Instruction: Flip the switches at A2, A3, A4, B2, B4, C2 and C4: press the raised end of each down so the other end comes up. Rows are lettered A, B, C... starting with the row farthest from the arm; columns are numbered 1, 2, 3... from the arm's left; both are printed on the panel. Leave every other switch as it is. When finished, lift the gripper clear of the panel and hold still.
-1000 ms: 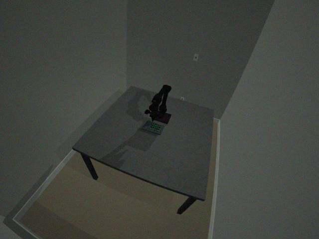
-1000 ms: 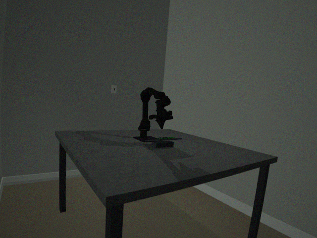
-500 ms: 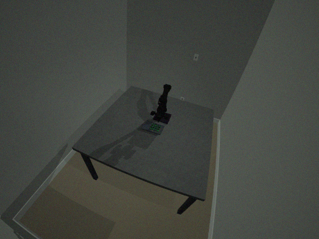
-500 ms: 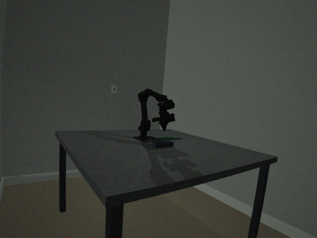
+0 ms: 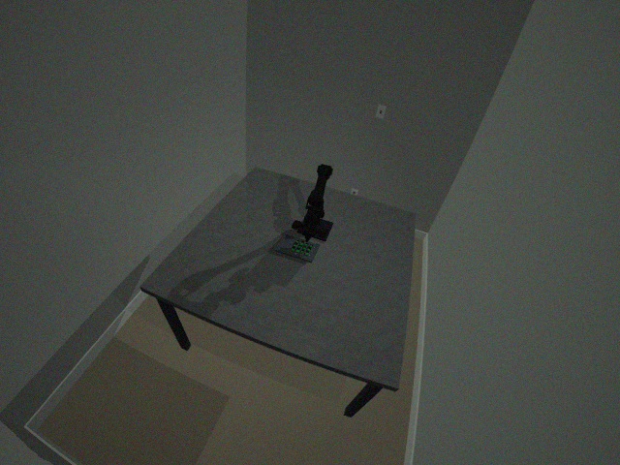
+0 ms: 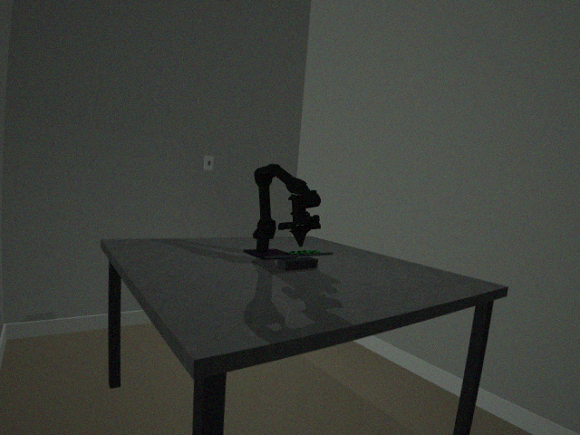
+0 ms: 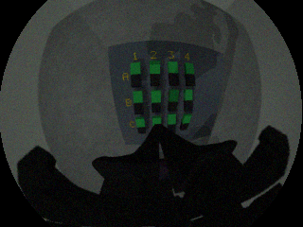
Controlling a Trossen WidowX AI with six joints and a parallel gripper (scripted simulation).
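- Below the closed fingertips — the gripper (image 6: 300,242) hangs above the panel (image 6: 299,262), apart from it, fingers brought together to one point with nothing between them.
- Ahead of the tip in the wrist view: the panel (image 7: 166,95), a grey slab lying flat on the table (image 6: 327,299), just forward of the arm's base plate.
- Layout: three rows lettered A, B, C and four columns numbered 1 to 4, printed in yellow; twelve rocker switches (image 7: 162,96), each showing one green half and one black half.
- Nearest the tip: row C, its near edge partly hidden behind the fingers; the tip sits about over the gap between C2 and C3.
- Farthest from the tip: row A, with the column numbers beyond it.
- Switch states: green halves lie toward the far side on all the rockers, but which end is raised cannot be told in this dim light.
- Progress, as a judgement: how many of the seven named switches are already flipped cannot be read from these views; the gripper is off the panel but low, which fits a move between presses rather than the final lift-and-hold.
- Left to do, at the least — confirm A2, A3, A4, B2, B4, C2, C4, then rise clear.
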